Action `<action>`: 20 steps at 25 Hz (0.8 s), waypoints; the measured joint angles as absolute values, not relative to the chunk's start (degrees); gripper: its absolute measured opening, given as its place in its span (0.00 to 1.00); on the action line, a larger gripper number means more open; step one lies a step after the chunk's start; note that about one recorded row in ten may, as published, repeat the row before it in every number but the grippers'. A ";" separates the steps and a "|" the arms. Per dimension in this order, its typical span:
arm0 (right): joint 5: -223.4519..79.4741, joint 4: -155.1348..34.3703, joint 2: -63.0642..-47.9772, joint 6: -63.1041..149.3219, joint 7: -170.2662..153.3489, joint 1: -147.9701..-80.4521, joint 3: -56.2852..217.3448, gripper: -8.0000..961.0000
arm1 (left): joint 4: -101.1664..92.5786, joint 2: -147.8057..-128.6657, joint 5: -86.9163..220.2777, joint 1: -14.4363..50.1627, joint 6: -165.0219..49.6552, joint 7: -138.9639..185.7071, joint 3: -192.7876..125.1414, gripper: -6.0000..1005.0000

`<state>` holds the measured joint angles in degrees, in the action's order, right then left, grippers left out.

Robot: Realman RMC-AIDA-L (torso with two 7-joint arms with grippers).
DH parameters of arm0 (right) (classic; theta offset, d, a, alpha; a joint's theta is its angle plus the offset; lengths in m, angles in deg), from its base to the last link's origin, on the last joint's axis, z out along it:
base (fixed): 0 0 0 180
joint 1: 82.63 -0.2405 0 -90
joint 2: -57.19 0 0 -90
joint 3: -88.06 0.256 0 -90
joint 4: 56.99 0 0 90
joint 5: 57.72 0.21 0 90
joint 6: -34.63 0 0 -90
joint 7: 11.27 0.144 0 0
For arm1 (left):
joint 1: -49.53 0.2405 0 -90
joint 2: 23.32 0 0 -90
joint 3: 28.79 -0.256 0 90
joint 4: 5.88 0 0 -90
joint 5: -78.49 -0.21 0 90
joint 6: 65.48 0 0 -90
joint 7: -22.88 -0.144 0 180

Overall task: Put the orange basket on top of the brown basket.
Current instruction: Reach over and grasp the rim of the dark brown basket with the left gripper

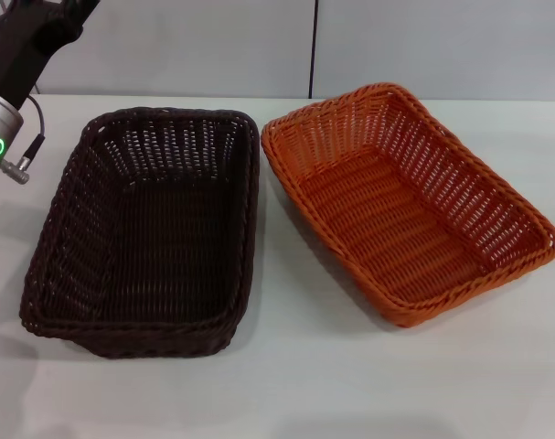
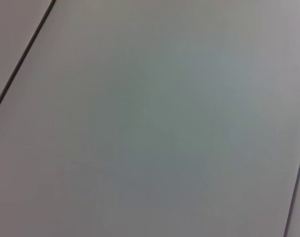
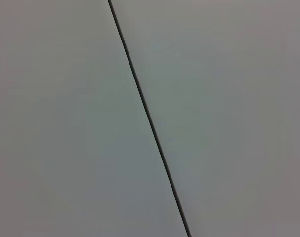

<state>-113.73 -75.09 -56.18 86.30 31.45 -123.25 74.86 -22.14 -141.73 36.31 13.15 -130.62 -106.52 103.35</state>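
Two baskets side by side on my counter (image 1: 286, 384).

Head view: the brown basket (image 1: 149, 233) sits left, the orange basket (image 1: 410, 201) just beside it, right (no writing on either); my left arm (image 1: 7, 91) is raised at far left. Both wrist views: only grey panels (image 3: 214, 98), so my jaws go unseen.

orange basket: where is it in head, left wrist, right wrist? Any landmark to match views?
Head: the orange basket sits right of centre on the table, angled, beside the brown basket.
Left wrist: not in it, only plain grey panels.
Right wrist: not in it, only plain grey panels.
Shared landmark: a dark seam between grey panels shows in all three views; whether it is the same seam cannot be told.
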 joint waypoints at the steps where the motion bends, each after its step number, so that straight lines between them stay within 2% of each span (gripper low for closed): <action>1: -113.74 -75.09 -56.18 86.30 31.44 -123.20 74.87 0.70 | -22.14 -141.73 36.31 13.06 -130.62 -106.51 103.33 0.86; 20: -113.73 -74.85 -56.60 86.31 31.44 -122.80 74.88 0.70 | -21.95 -141.38 35.81 12.80 -127.51 -101.98 102.36 0.86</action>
